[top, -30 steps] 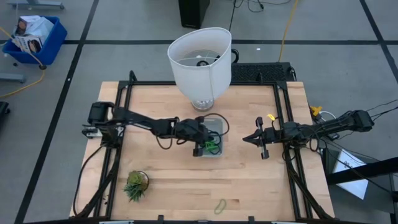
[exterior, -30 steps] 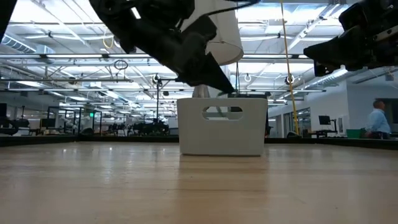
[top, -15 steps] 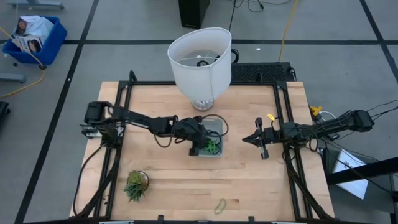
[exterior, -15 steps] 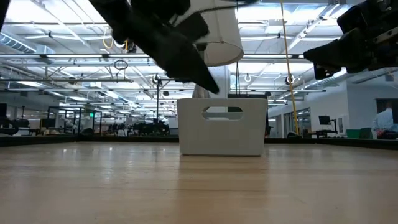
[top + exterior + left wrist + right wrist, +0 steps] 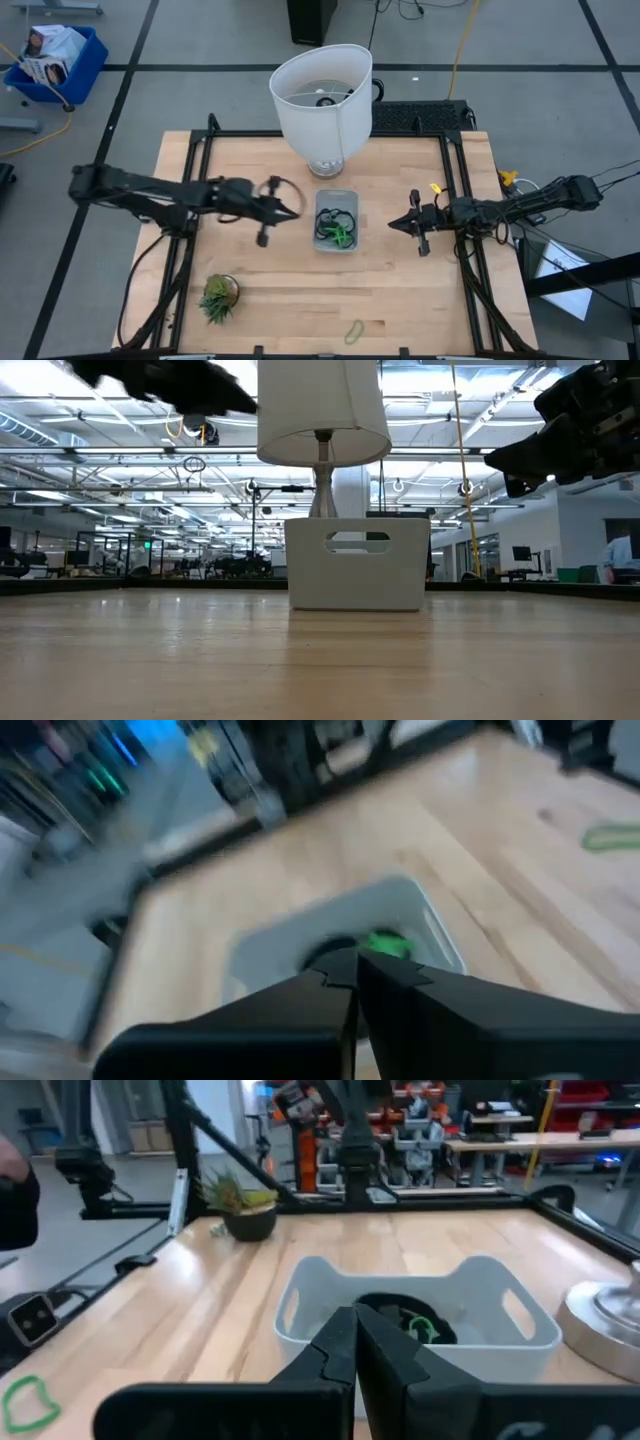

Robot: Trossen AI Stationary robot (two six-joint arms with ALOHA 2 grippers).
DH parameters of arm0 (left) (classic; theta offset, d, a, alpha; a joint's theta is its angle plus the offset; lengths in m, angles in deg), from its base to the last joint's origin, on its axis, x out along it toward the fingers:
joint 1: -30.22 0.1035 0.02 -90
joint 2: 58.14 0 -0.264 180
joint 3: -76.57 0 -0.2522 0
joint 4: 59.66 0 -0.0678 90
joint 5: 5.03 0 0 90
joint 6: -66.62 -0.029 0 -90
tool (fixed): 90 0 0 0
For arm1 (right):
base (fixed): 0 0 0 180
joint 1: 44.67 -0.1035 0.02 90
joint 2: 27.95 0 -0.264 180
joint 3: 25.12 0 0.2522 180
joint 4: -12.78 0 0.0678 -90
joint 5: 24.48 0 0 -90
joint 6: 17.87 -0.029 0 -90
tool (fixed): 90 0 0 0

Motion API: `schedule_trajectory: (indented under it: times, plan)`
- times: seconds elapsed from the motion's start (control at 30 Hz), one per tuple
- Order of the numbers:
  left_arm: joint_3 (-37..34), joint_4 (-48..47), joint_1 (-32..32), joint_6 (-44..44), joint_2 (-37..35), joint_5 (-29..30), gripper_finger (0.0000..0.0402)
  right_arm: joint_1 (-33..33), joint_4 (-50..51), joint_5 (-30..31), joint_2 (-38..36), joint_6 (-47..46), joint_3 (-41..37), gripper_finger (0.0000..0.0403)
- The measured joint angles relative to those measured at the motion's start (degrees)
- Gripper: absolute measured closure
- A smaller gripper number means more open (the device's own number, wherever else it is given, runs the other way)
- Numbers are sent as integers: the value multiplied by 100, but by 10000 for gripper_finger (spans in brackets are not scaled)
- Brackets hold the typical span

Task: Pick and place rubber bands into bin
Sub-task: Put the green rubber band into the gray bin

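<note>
The pale grey-blue bin [image 5: 336, 238] stands mid-table in front of the lamp; it also shows in the low view [image 5: 357, 563]. Dark rubber bands [image 5: 334, 218] and a light green one [image 5: 341, 236] lie inside it. Another light green band [image 5: 354, 330] lies flat on the wood near the front edge. My left gripper [image 5: 296, 211] is shut and empty, raised above the table left of the bin; in its wrist view [image 5: 345, 970] the bin [image 5: 420, 910] lies ahead. My right gripper [image 5: 393, 224] is shut and empty, right of the bin [image 5: 300, 1305].
A big white lampshade [image 5: 320, 95] on its lamp base stands just behind the bin. A small potted plant [image 5: 218, 297] sits at the front left. Black frame rails [image 5: 200, 150] run along the table's left and right sides. A blue crate [image 5: 55, 60] is on the floor.
My left gripper has drawn back from over the bin toward the table's left edge and has risen. The rubber bands stay in the bin. My right arm has kept still.
</note>
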State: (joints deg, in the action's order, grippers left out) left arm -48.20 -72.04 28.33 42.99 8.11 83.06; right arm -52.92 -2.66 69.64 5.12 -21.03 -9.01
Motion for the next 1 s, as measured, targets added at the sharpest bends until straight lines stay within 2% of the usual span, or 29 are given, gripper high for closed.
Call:
schedule_trajectory:
  times: [0.1,0.23,0.33,0.47,0.63,0.73,0.83,1.0]
  plan:
    - [-544,80,-33,-156,-1034,12,396,0,-93,46,77,-66,0,403]
    - [-1520,642,-80,-197,-2358,-59,398,0,-165,43,138,87,0,403]
    - [-2095,923,38,-71,-3132,-7,399,0,-323,38,170,249,0,403]
    - [-2795,1163,79,124,-3828,-9,400,0,-453,33,173,461,0,403]
    - [-3565,1780,79,128,-4325,-116,400,0,-473,-109,189,572,0,403]
    - [-3888,2195,81,203,-4385,-130,400,-21,-445,-128,206,582,88,403]
    - [-3993,2356,80,245,-4384,-134,400,-207,134,-119,362,564,372,403]
    - [-3940,2458,81,315,-4384,202,384,-873,708,465,1117,445,1264,403]
